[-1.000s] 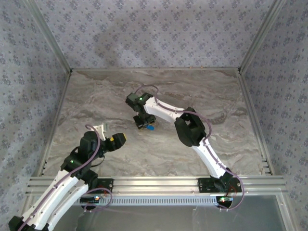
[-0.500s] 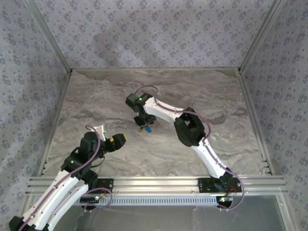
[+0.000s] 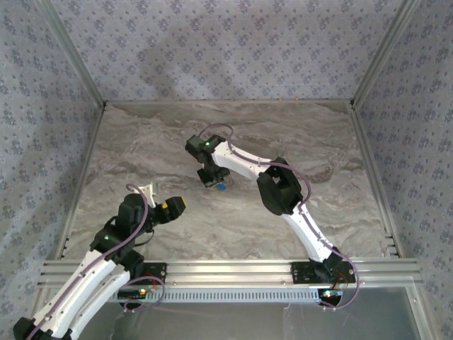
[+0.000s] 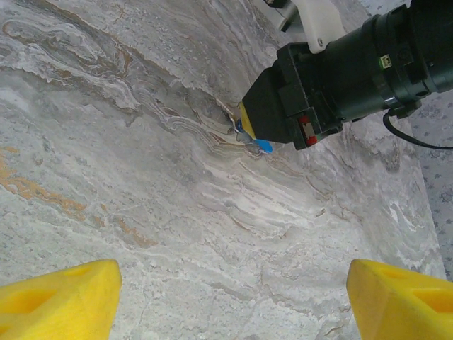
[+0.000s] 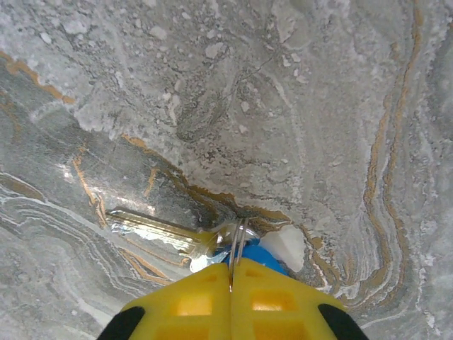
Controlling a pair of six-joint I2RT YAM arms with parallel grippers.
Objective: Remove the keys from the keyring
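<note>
right gripper (image 5: 231, 278) pinches the keys (image 5: 202, 241) — flat on the table (image 5: 283, 85)

Near the middle of the top view, the right claw (image 3: 215, 183) has shut. Its yellow fingers (image 5: 187, 301), parted a second ago, now meet on the thin wire ring (image 5: 239, 241) of the keys (image 5: 152, 228), whose blue piece shows less beneath it.

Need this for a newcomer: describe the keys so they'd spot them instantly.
On the grey marbled table, follow the right arm to its shut yellow jaws near the middle. The keys are caught at their tips: a tiny silvery bunch with the only bright blue piece around.
</note>
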